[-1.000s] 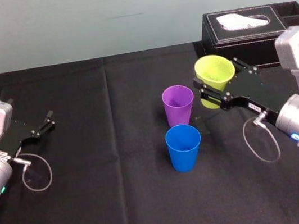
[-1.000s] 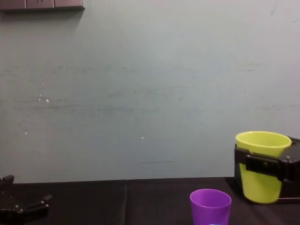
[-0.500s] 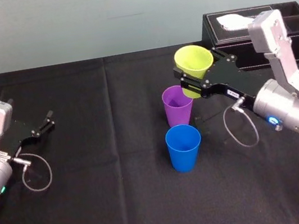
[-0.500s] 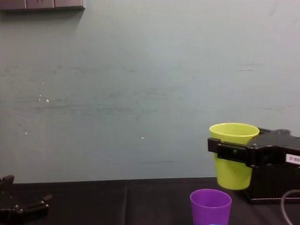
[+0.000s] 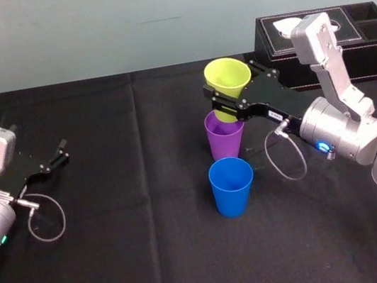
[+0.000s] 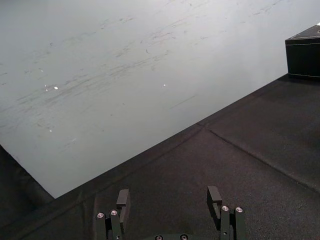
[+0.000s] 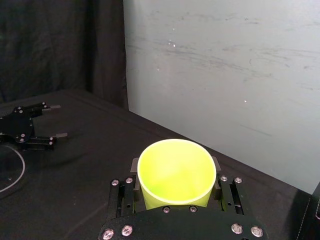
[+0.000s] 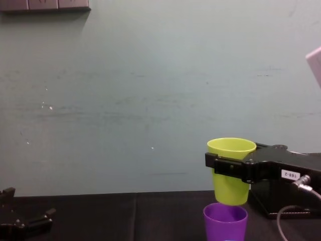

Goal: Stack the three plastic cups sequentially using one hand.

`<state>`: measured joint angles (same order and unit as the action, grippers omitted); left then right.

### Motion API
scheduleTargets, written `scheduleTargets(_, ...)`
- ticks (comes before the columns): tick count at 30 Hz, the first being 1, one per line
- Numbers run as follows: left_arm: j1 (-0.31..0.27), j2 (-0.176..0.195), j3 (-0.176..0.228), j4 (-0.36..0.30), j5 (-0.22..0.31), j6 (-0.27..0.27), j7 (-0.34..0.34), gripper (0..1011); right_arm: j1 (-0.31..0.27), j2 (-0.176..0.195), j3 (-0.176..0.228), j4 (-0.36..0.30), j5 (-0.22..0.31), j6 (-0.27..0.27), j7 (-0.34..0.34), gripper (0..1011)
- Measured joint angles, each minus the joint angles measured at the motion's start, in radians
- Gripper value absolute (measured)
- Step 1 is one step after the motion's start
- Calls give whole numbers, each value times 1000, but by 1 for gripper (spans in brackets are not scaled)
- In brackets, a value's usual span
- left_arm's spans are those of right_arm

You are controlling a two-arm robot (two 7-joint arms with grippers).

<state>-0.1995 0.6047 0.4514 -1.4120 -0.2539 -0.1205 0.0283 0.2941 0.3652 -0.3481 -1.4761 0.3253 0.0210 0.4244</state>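
yellow-green cup (image 8: 231, 170): upright in the air, base right at the purple cup's mouth
purple cup (image 5: 225, 138): on the black table (image 5: 157, 261), blue cup (image 5: 232, 187) just before it
right claw (image 5: 228, 103): mine, clamped round the yellow-green cup
left claw (image 5: 59, 155): parked far left, fingers spread, holding nothing

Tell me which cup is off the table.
The yellow-green cup: the right gripper holds it above the purple cup, which stands on the table like the blue cup.
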Motion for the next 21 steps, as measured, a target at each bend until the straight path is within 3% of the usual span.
scheduleTargets(21, 0, 0, 0, 0, 0, 0, 0, 1011, 46, -21, -30, 111, 11, -50, 32, 752)
